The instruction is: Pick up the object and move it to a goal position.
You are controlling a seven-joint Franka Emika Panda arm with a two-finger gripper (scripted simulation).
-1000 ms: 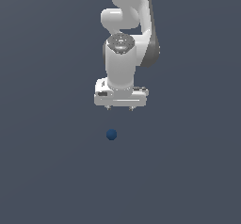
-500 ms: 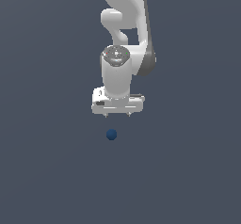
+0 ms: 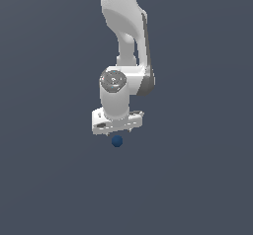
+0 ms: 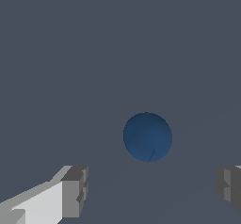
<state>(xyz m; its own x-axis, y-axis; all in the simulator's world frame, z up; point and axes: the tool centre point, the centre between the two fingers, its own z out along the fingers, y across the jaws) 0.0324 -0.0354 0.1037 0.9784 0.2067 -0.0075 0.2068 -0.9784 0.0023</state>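
Exterior view: white Panda arm (image 3: 123,26) reaching down from the top of the frame; white gripper (image 3: 117,132) directly above a small dark blue ball (image 3: 117,141), which lies on a plain dark grey floor (image 3: 197,179); fingers too small here to judge their spread. Wrist view: same ball (image 4: 148,137) on the floor, between and beyond two grey fingertips (image 4: 75,191), which stand wide apart with nothing held and neither touching the ball.
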